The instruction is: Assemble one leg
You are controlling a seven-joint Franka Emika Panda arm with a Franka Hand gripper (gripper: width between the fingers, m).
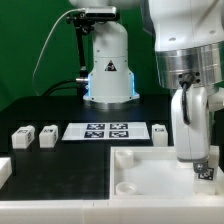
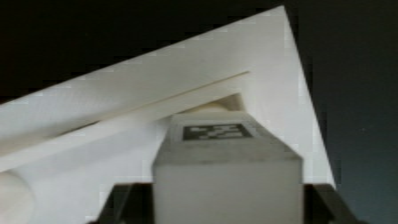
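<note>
My gripper hangs over the right corner of the large white tray in the exterior view. In the wrist view the gripper is shut on a leg, a white block with a black-and-white tag facing the camera. The dark fingers press on both of its sides. The leg points into a corner of the tray; I cannot tell whether it touches. Three more legs lie on the black table: two at the exterior view's left and one right of the marker board.
The marker board lies flat at the table's middle. The robot base stands behind it. A white piece sits at the exterior view's left edge.
</note>
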